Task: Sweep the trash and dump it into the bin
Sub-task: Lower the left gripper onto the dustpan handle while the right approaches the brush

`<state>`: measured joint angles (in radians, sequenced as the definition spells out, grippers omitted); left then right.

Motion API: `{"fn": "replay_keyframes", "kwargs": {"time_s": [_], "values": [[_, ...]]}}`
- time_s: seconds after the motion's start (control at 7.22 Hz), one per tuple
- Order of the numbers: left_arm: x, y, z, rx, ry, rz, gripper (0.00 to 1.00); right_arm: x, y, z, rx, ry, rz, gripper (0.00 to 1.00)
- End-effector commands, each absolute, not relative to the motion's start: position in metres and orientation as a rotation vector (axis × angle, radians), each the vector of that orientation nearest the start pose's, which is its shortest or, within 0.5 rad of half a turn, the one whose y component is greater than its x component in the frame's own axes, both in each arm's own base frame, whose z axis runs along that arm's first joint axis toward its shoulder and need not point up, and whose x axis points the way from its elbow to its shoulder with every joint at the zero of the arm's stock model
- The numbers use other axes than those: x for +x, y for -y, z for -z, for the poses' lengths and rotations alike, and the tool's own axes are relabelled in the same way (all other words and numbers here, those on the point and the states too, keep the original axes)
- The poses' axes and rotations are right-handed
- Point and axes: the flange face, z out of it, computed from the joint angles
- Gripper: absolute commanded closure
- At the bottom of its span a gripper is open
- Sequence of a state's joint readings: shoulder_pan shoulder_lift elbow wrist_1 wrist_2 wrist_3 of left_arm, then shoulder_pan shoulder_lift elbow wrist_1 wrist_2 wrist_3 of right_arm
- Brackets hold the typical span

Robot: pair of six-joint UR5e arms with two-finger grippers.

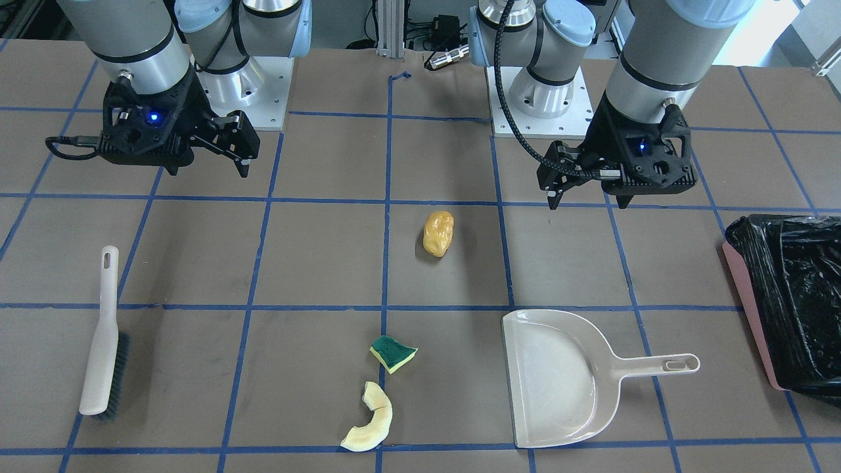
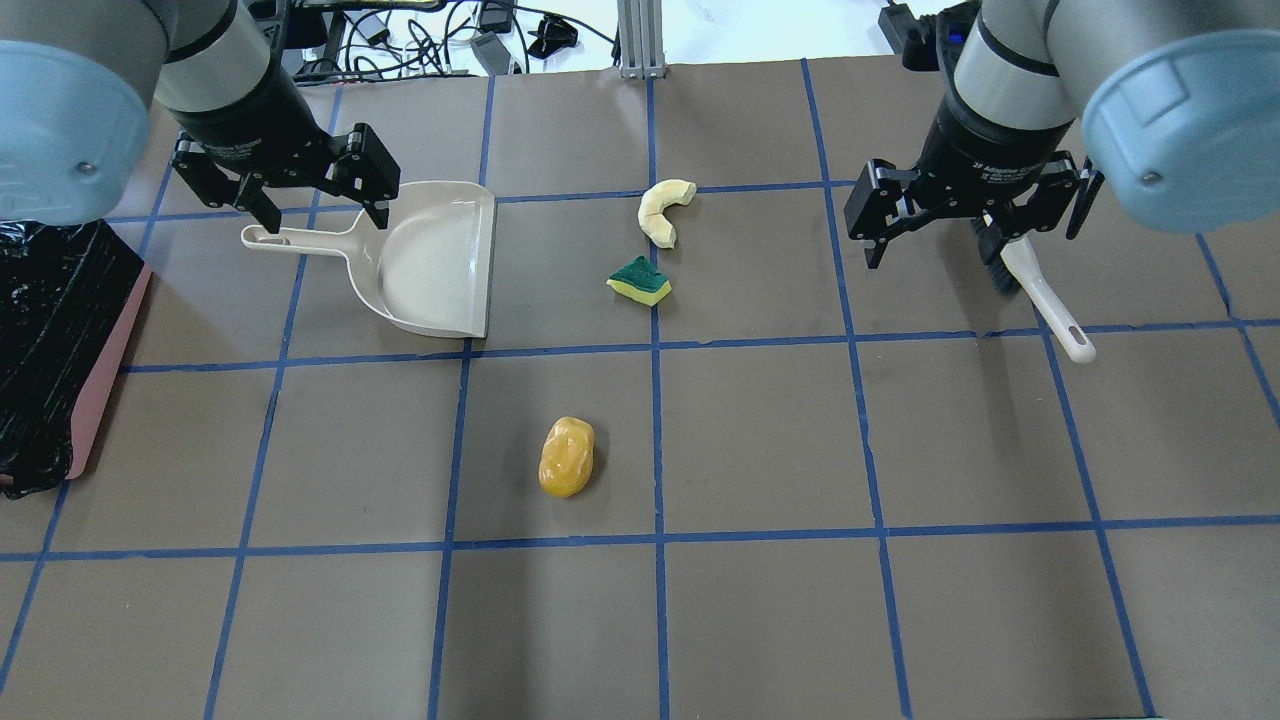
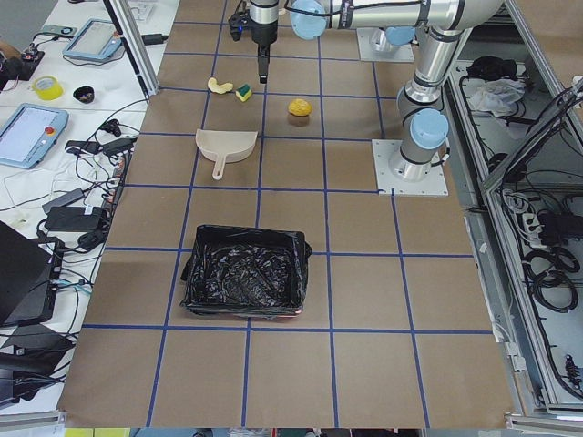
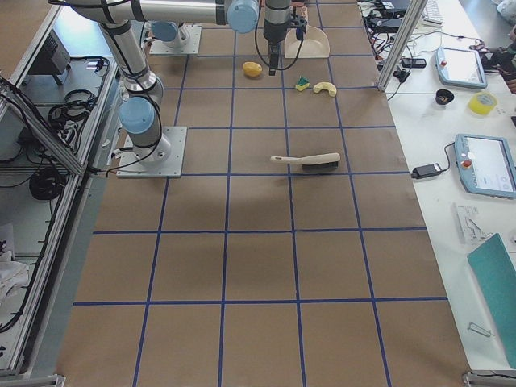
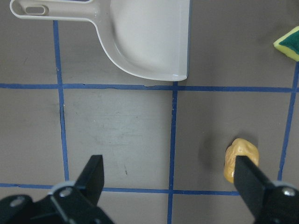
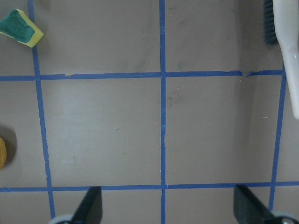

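Overhead, the left gripper (image 2: 322, 212) and right gripper (image 2: 968, 235) both hung empty, jaws apart. Between them lay the orange lump (image 2: 566, 457), sponge chunk (image 2: 639, 280) and cream slice (image 2: 664, 210); the bin (image 2: 105, 365) sat beyond the left gripper.

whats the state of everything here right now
left gripper, open, empty
right gripper, open, empty
beige plastic dustpan, flat on table, empty
cream-handled brush, lying on table, ungripped
black-bag-lined pink bin, open, no trash seen inside
glossy orange-yellow lump, on table
green-and-yellow sponge chunk, on table
pale cream curved slice, on table
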<state>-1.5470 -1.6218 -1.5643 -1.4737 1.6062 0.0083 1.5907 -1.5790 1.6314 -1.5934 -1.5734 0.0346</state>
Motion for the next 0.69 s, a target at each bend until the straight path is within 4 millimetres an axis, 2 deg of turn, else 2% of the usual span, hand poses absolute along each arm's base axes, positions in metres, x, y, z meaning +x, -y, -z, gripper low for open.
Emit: {"fn": "replay_keyframes", "kwargs": {"time_s": [0.0,0.28,0.42,0.55], "values": [[-0.119,0.521,-0.475,-0.049,-3.112,0.076,0.00,0.142,0.482,-0.465,0.024,-3.147,-0.043,0.00],[-0.110,0.528,-0.466,-0.091,-3.104,0.054,0.00,0.142,0.482,-0.464,0.022,-3.147,-0.048,0.00],[-0.107,0.534,-0.467,-0.172,-3.105,0.088,0.00,0.142,0.482,-0.465,0.024,-3.147,-0.043,0.00],[-0.103,0.543,-0.463,-0.341,-3.097,0.143,0.00,0.141,0.482,-0.465,0.017,-3.157,-0.043,0.00]]}}
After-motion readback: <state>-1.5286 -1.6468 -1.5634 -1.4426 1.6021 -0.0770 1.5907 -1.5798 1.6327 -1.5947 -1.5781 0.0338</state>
